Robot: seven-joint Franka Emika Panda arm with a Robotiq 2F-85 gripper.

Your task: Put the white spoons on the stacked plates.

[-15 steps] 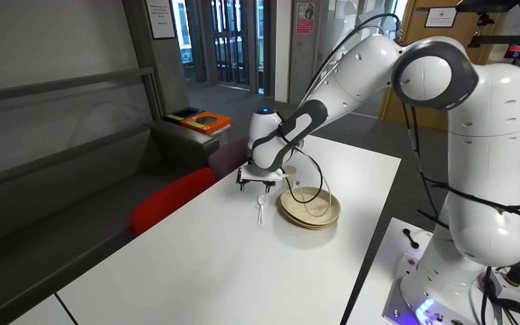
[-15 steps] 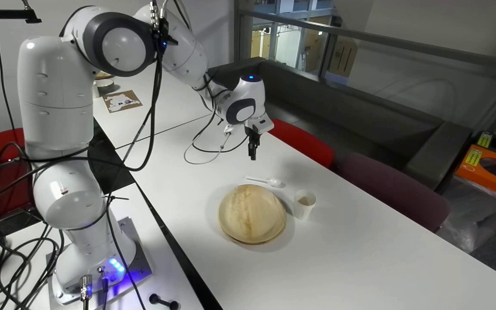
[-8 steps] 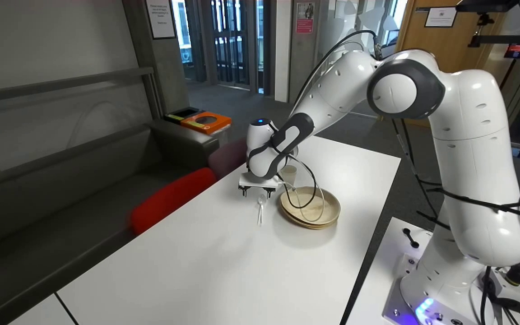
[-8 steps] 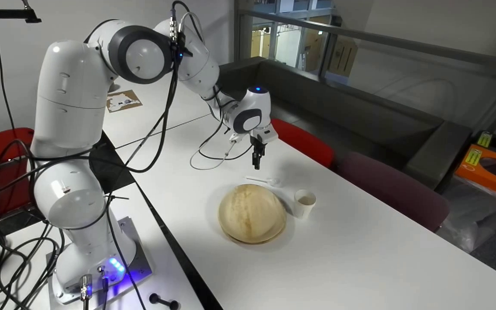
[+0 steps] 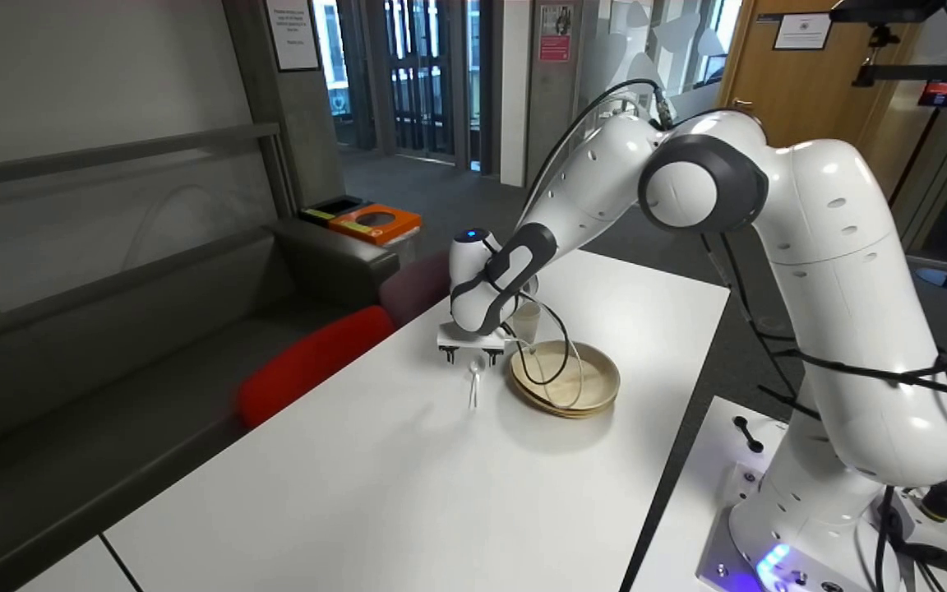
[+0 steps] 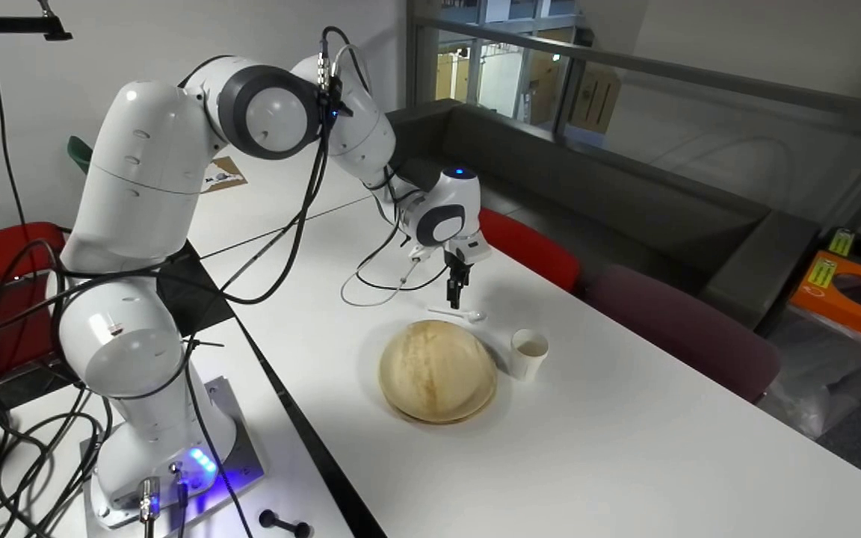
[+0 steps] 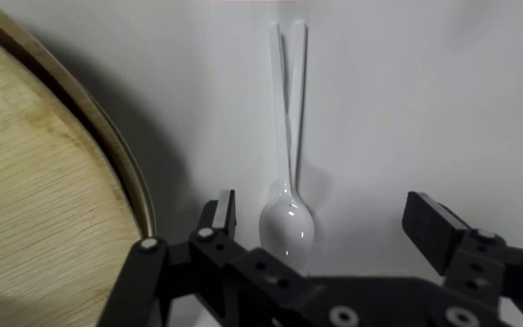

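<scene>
Two white spoons lie on the white table with their bowls overlapping and their handles slightly spread. They show in both exterior views [image 5: 474,383] [image 6: 469,315] and in the wrist view [image 7: 287,222]. The stacked plates, round and wood-coloured, stand beside them in both exterior views [image 5: 602,374] [image 6: 438,373] and at the left of the wrist view [image 7: 43,181]. My gripper [image 5: 471,357] is open and empty above the spoons, also seen in an exterior view [image 6: 455,303]. In the wrist view its fingers [image 7: 320,200] stand either side of the spoon bowls, nearer the left finger, not touching.
A pale cup [image 5: 527,321] stands close to the plates, also in an exterior view [image 6: 528,356]. A red chair [image 5: 317,362] and a purple chair [image 5: 416,288] stand at the table edge near a dark sofa [image 5: 153,353]. Cables hang from the arm.
My gripper has come down closer to the table and the spoons, staying open. The spoons, plates and cup have not moved.
</scene>
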